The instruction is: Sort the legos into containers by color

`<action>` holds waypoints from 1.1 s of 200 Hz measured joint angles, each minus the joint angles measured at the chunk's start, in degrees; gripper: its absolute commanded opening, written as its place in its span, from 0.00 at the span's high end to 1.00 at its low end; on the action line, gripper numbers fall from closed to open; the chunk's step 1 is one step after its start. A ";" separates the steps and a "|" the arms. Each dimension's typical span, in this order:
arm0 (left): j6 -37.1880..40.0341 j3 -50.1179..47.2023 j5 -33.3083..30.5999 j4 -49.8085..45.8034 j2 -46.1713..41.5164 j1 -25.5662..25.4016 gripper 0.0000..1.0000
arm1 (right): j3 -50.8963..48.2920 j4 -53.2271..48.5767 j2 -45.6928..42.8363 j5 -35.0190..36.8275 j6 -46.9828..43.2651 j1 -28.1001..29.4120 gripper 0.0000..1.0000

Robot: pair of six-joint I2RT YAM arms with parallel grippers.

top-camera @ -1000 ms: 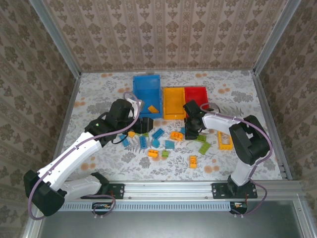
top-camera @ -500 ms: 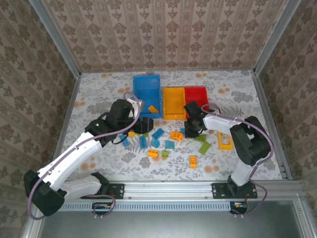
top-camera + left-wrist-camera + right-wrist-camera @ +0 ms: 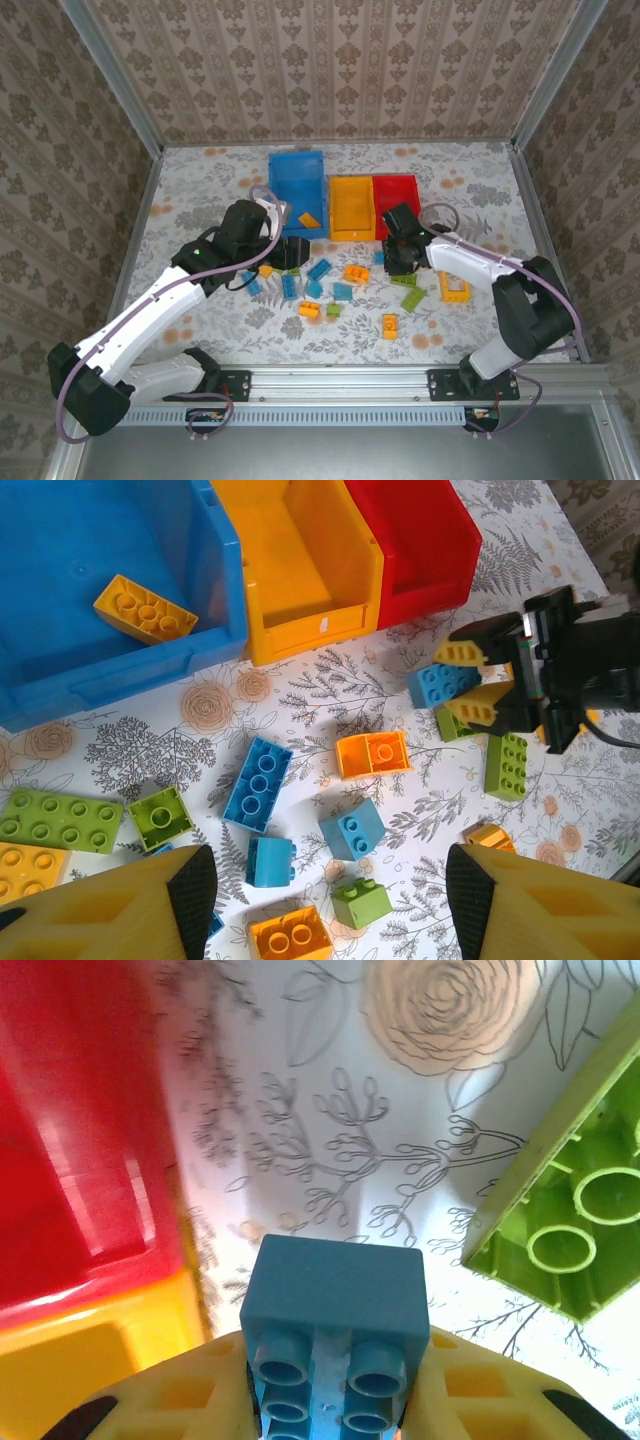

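Beside the red bin [image 3: 397, 190], the right gripper [image 3: 465, 680] is pinching a blue brick [image 3: 335, 1290]. Its blue bin [image 3: 290, 182] is lying leftward, past the yellow bin [image 3: 350, 205]. The left gripper [image 3: 292, 252], jaws spread, is hovering nearer it.

Loose legos [image 3: 389, 325] before the containers [image 3: 351, 210]

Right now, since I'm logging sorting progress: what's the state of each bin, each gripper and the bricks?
Large blue plastic bin: open-topped, one orange-yellow brick inside.
Smaller yellow-orange plastic bin: open-topped, looks empty.
Smaller red plastic bin: open-topped, visible part empty.
Left gripper: open, holding nothing.
Right gripper: shut on small blue studded brick.
Other bricks: loose on the floral table.
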 measured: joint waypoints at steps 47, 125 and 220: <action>0.00 0.00 -0.24 0.24 0.04 0.00 0.35 | 0.04 -4.37 -8.24 4.22 -11.30 -0.61 0.85; 0.00 3.37 -0.20 2.23 5.99 0.00 0.35 | 5.51 -9.38 -15.45 9.77 -43.47 -2.95 0.84; 0.00 10.93 -0.42 6.93 17.40 -3.39 0.35 | 16.85 -5.70 1.86 4.33 -74.12 -9.35 0.81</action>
